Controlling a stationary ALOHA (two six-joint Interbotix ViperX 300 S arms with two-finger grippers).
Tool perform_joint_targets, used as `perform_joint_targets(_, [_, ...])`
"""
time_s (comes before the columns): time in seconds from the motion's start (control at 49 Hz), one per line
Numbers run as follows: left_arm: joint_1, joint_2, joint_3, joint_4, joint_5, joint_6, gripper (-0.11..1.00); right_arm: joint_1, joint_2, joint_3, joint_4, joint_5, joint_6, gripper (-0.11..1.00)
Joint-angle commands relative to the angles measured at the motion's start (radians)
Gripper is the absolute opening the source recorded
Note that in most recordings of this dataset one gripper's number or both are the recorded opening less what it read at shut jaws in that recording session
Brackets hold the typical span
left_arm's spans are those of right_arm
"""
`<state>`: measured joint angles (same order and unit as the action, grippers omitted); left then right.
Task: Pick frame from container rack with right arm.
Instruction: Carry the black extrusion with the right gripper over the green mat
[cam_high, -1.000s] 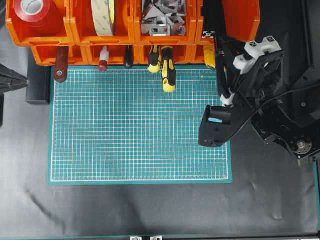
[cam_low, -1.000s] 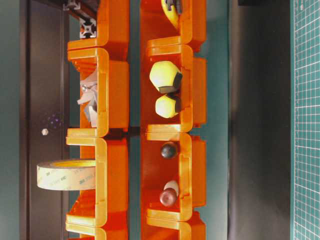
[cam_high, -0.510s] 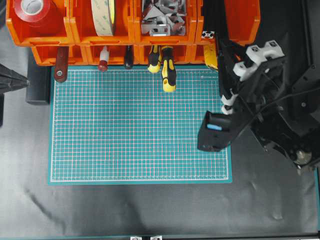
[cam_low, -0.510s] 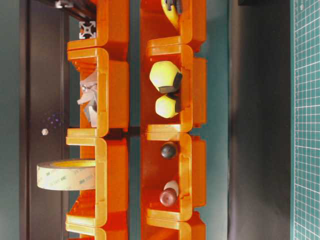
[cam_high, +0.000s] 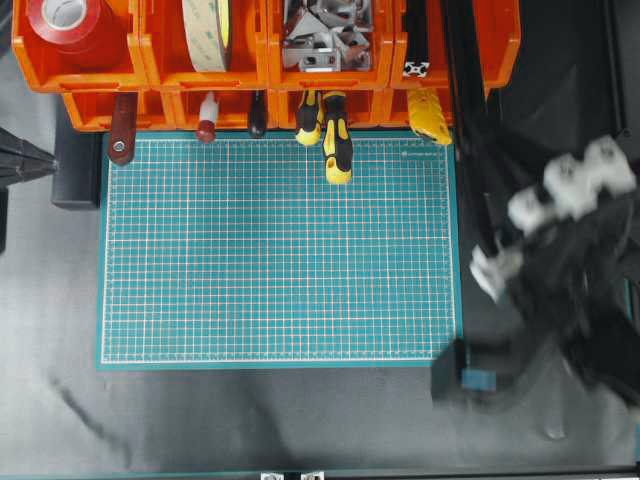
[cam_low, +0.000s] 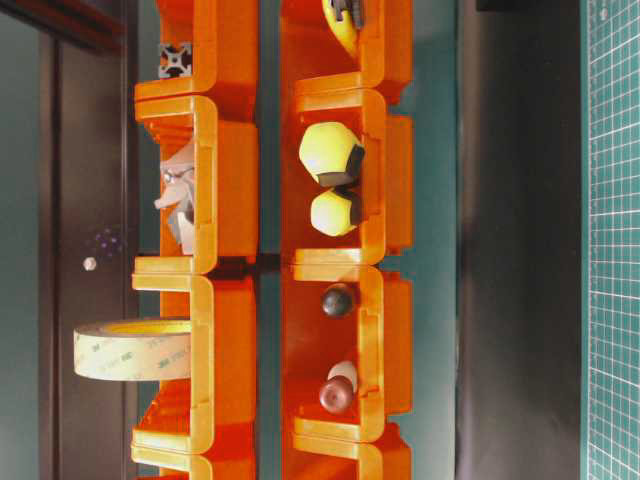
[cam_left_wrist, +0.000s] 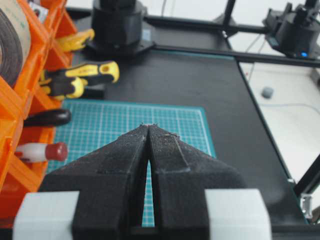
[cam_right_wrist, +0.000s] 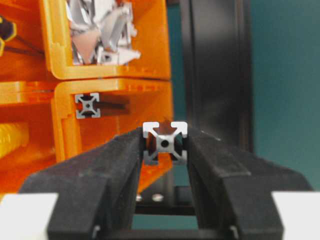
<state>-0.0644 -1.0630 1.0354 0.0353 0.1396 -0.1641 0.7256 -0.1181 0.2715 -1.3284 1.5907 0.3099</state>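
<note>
Since the earlier frame the right arm (cam_high: 570, 215) has swung away from the container rack (cam_high: 265, 60), its motion-blurred wrist now beyond the green mat's (cam_high: 280, 250) near right corner. Right gripper (cam_right_wrist: 165, 145): jaws narrowed onto the frame (cam_right_wrist: 165, 142), whose silvery cut end shows square between the fingers (cam_right_wrist: 117, 160). Frame's long axis runs straight ahead of the tool, out from between the jaws toward the rack; overhead it reads as a dark bar (cam_high: 462, 120) reaching back toward the upper right bin, tip hidden, so clearance cannot be told. A second extrusion (cam_right_wrist: 88, 105) sits in that bin, ahead and left of the tool. Left gripper (cam_left_wrist: 149, 131): tips together, empty, well apart from the frame. Tape roll (cam_low: 132, 349) bears small print, seemingly "3M"; mat's lettering is too small to read.
</note>
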Motion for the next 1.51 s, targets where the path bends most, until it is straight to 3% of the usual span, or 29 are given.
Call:
perform_joint_targets(0.0, [0.002,0.005,-0.011,0.003,-0.005,-0.003,0.0,0.054,0.023,-0.083,-0.015,0.041,-0.054,0.25])
perform_joint_targets(0.286, [0.002,-0.021,-0.018,0.003,-0.005,-0.026,0.0,0.143,0.189,-0.252,0.008,0.043,-0.084,0.25])
perform_joint_targets(0.571, [0.002,-0.032,-0.023,0.003,-0.005,-0.038,0.0,0.181,0.285,-0.301,0.106,-0.063,-0.087,0.25])
perform_joint_targets(0.796, [0.003,-0.049,-0.028,0.003,0.014,-0.038,0.0,0.17,0.305,-0.207,0.195,-0.224,-0.083,0.25])
perform_joint_targets(0.979, [0.003,-0.064,-0.032,0.003,0.017,-0.038,0.0,0.115,0.305,-0.114,0.262,-0.357,-0.074,0.25])
perform_joint_targets(1.489, [0.003,-0.075,-0.037,0.003,0.017,-0.035,0.0,-0.078,0.298,0.071,0.268,-0.821,-0.078,0.25])
